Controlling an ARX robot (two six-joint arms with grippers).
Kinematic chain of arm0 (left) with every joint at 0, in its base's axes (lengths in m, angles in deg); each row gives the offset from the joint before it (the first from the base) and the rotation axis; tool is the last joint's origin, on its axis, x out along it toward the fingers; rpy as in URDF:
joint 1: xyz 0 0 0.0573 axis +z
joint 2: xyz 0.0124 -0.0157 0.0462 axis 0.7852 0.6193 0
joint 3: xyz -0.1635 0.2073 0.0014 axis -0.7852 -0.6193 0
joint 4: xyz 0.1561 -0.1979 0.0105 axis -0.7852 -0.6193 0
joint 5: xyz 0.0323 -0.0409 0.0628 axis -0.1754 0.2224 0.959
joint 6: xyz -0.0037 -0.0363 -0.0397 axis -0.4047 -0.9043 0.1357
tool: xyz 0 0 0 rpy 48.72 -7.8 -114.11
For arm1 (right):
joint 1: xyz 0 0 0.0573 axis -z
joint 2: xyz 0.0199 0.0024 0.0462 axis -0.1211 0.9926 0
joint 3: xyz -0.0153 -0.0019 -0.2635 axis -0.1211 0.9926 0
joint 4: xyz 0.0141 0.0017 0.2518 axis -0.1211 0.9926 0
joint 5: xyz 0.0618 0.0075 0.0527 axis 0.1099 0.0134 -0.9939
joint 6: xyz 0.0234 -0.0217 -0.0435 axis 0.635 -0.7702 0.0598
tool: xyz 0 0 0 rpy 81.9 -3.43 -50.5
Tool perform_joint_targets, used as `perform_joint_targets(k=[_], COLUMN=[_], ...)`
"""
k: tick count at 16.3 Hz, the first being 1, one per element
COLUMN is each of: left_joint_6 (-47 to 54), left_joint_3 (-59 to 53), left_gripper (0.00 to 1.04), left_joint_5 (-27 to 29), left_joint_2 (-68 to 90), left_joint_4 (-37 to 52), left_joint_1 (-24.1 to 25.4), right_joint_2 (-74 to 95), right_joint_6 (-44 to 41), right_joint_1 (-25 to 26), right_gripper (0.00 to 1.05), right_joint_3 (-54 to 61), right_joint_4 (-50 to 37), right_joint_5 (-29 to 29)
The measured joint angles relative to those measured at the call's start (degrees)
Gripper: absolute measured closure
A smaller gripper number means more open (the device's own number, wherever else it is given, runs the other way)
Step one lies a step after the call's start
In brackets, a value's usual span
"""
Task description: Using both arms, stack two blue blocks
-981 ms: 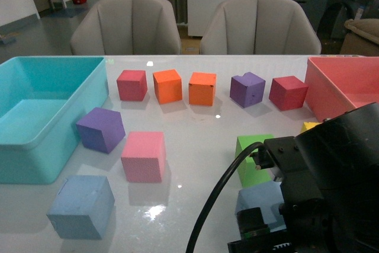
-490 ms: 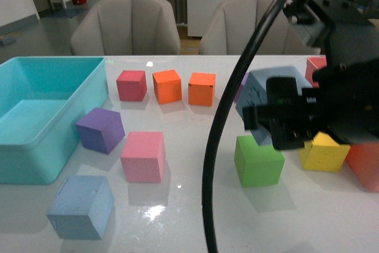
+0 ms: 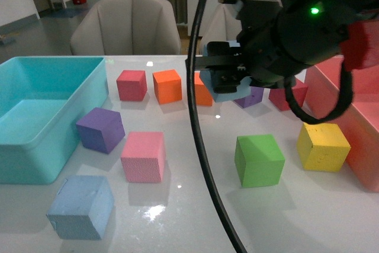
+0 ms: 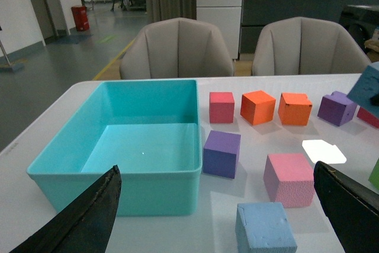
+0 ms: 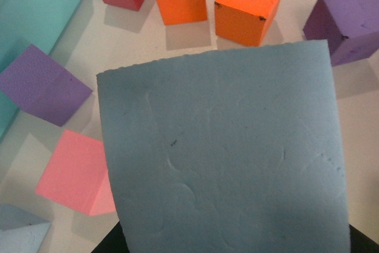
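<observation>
Above the table [image 3: 331, 217], the right gripper [image 3: 228, 80] is clamping the raised blue block [image 5: 219, 158]; the resting blue block [image 3: 81, 205] is lying far left, nearer the wide-open, empty left gripper [image 4: 216, 167].

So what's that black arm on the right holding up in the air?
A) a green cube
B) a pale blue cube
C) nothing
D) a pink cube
B: the right gripper is clamped on a pale blue cube, above the table.
</observation>
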Motion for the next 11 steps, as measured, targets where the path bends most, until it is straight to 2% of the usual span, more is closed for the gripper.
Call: perform_joint_targets(k=[6,11], left_joint_6=[-0.02,0.00], left_joint_3=[0.00,0.00], left_gripper=[0.07,0.07], left_joint_5=[0.00,0.00], left_joint_2=[0.00,0.00], left_joint_4=[0.00,0.00], left_joint_1=[0.00,0.00], right_joint_2=[15.72,26.16], right_joint_6=[-0.07,4.92], right_joint_1=[-4.35,-2.32], right_gripper=[0.61,0.61], right_joint_3=[-16.83,-29.07], right_joint_4=[7.69,14.88], right_joint_5=[1.77,4.35])
